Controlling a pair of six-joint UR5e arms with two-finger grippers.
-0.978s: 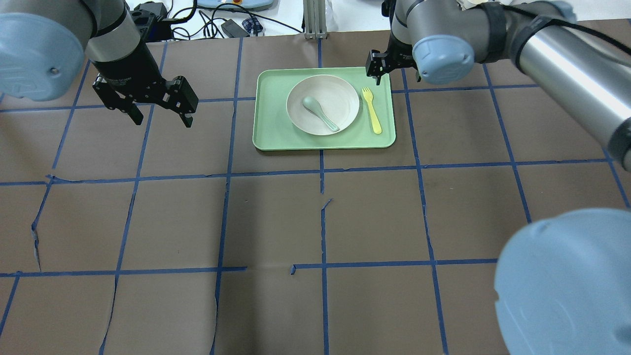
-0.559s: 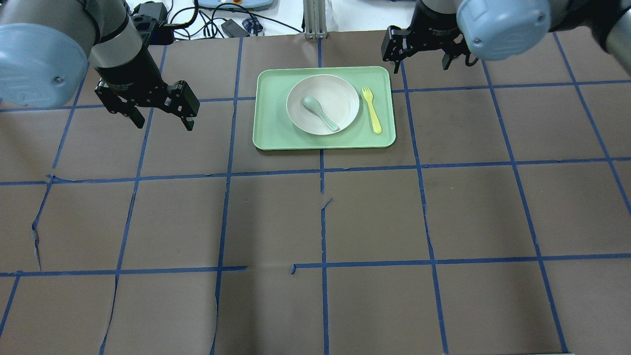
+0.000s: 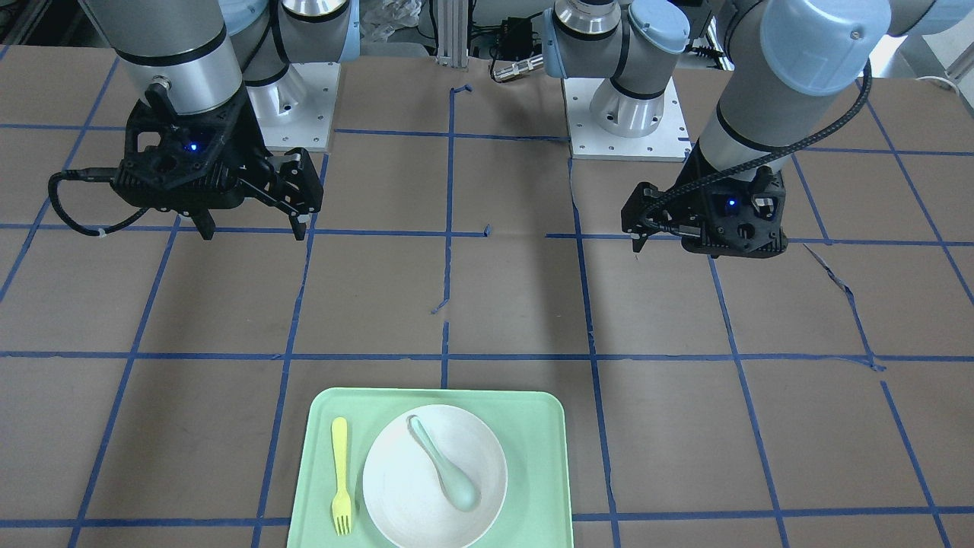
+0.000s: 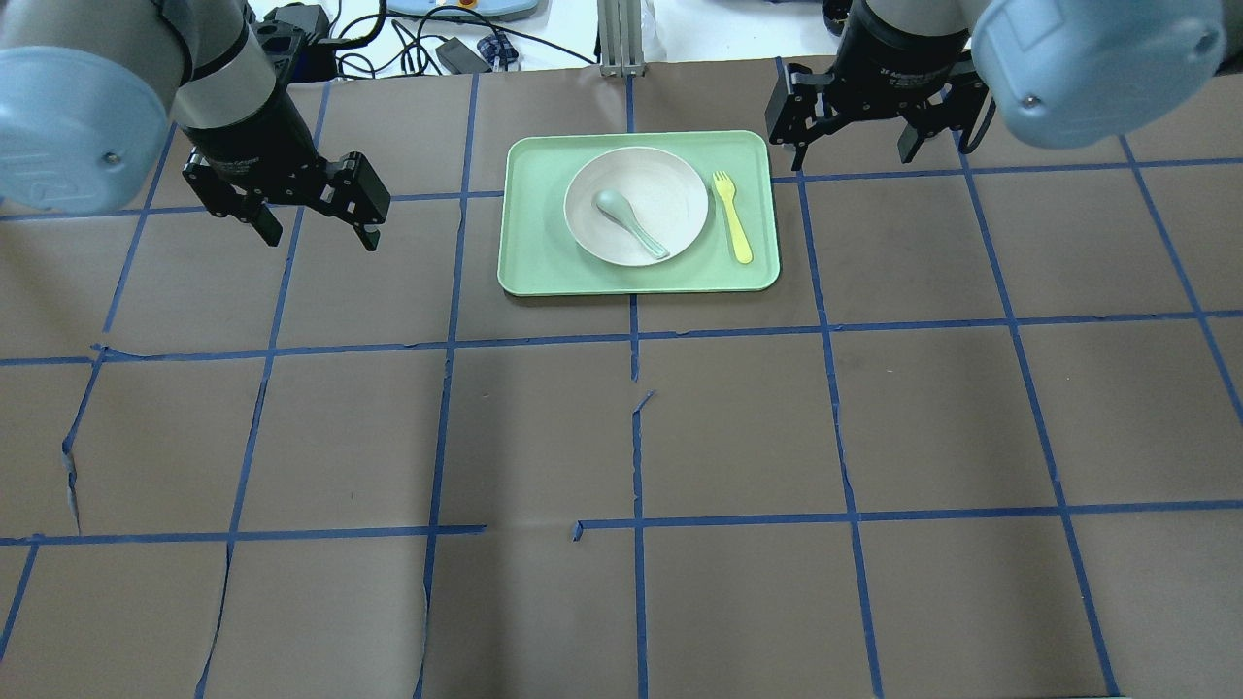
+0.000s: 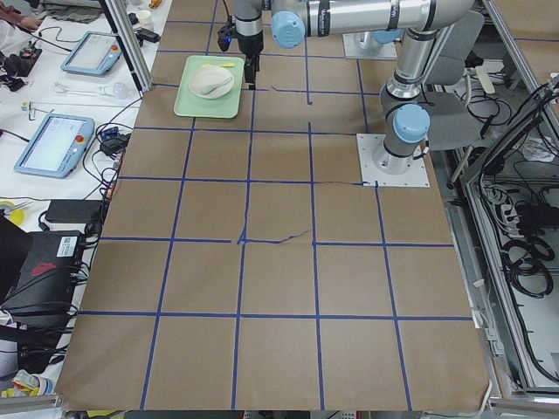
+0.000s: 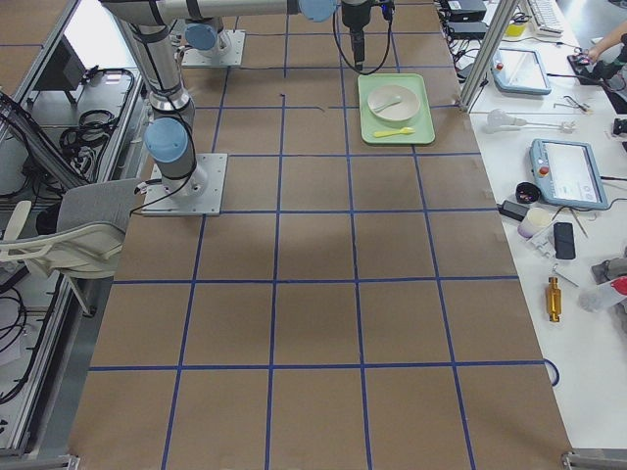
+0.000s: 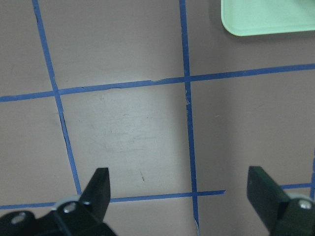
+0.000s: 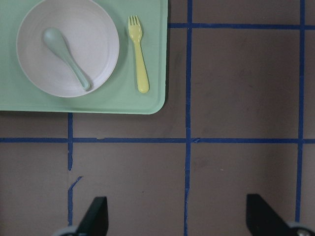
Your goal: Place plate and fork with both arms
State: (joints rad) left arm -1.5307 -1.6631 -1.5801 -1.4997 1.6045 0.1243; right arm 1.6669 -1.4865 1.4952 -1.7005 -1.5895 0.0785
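The off-white plate (image 4: pixel 672 190) lies on a mint-green tray (image 4: pixel 529 275) at the far middle of the table, with a grey-green spoon (image 4: pixel 629 222) in it. The yellow fork (image 4: pixel 731 219) lies on the tray just right of the plate, tines pointing away. My right gripper (image 4: pixel 853 157) is open and empty, raised just right of the tray's far right corner. Its wrist view shows the plate (image 8: pixel 91 29) and the fork (image 8: pixel 139 61) ahead and to the left. My left gripper (image 4: pixel 319 233) is open and empty over bare table left of the tray.
The table is brown paper with a blue tape grid. Cables and devices (image 4: pixel 456 49) lie beyond its far edge. The two arm bases (image 3: pixel 625 114) stand on the robot's side. The left wrist view shows only a tray corner (image 7: pixel 266 19).
My right gripper has moved right, away from the tray's far right corner, and has turned so both fingers show. The right arm has swung out of the near right. The left gripper has barely moved.
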